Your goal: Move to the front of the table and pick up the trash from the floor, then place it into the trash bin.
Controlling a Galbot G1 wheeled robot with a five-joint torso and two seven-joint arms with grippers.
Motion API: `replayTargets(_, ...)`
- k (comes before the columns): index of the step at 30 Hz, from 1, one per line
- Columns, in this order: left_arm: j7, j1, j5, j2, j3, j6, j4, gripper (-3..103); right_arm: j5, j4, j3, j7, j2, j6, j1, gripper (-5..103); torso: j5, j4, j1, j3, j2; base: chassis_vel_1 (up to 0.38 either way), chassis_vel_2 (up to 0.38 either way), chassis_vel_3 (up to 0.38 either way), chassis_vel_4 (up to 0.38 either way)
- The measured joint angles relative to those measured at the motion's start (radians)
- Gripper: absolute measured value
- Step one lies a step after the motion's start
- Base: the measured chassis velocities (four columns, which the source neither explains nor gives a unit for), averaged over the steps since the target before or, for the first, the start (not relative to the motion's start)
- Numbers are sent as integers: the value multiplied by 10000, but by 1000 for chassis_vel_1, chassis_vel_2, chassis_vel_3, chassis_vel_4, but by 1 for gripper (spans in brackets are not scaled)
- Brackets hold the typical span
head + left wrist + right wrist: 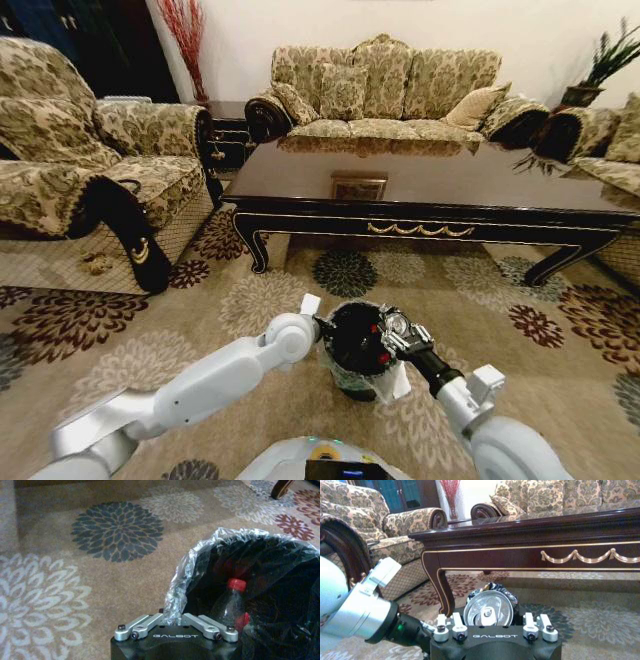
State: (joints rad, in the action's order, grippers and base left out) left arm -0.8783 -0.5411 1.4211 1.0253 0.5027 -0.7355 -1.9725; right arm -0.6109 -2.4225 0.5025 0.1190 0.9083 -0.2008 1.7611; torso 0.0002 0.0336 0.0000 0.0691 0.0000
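Flowered carpet floor, table beyond. Left gripper clamped on bin liner rim; bottle inside. Right gripper holds round metal drink can above bin.

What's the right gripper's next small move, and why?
Probably open the right gripper, to release what it holds into the trash bin. It is shut on a round shiny object that hangs over the bin's right rim, while the left gripper sits at the opposite rim.
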Motion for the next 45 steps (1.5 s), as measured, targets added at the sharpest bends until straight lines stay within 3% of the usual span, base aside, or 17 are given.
replayTargets(5,-140,67,97,27,96,0,-36,2,151,94,-70,-78,29,23,87,56,-3,2,0,0,0,0,0,0,0)
replayTargets(7,-152,55,99,17,96,0,-56,2,186,140,-98,-98,51,35,107,60,-2,2,0,0,0,0,0,0,0)
replayTargets(13,-162,23,99,-55,44,0,-73,2,366,159,-135,-257,144,76,324,86,-3,2,0,0,0,0,0,0,0)
replayTargets(20,-137,-289,33,-236,-340,0,-90,2,392,227,-86,-319,236,143,284,100,-5,-3,0,0,0,0,0,0,0)
replayTargets(28,132,-1876,-261,-1488,-2538,0,-510,2,-154,812,195,-23,674,244,-354,100,-8,3,0,-1,0,0,0,0,0)
replayTargets(31,361,-2734,-353,-2386,-4012,0,-726,2,-360,1353,251,113,861,300,-746,100,-2,6,0,-1,0,0,0,0,0)
replayTargets(36,613,-3631,-523,-2727,-5145,1,-859,2,-25,2300,177,115,965,472,-1153,100,-6,-1,0,0,0,0,0,0,0)
replayTargets(39,814,-4468,-650,-2792,-6111,0,-1023,2,605,3774,-40,-67,1121,755,-1513,100,-6,3,0,-1,0,0,0,0,0)
replayTargets(42,915,-4605,-694,-2805,-6347,0,-987,2,1134,4920,-131,-250,1365,1058,-1602,100,-1,9,0,-1,0,0,0,0,0)
replayTargets(45,1087,-4526,-724,-2810,-6328,0,-889,2,1679,5979,-315,-453,1643,1356,-1679,100,-7,-11,0,0,0,0,0,0,0)
